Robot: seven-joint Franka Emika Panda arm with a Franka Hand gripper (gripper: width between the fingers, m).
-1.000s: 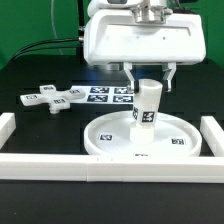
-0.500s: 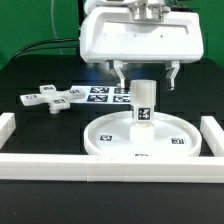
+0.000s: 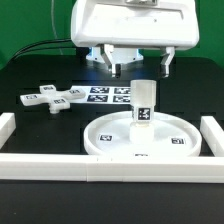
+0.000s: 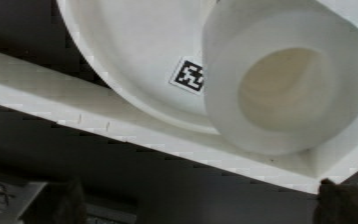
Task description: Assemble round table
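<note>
The large rimmed round disc lies flat near the front of the table. The short cylinder leg stands upright on its middle. My gripper hangs open and empty just above the leg, with one finger on each side and clear of it. The cross-shaped base lies on the table at the exterior view's left. In the wrist view I look down on the leg's hollow top and the disc with one of its tags. My gripper shows there only as dark fingertips at the frame's corners.
The marker board lies behind the disc. Long white border bars run along the front and both sides. Black cables trail at the back on the exterior view's left.
The gripper has let go of the leg and risen. The leg, tilted a second ago, now stands upright on the disc.
</note>
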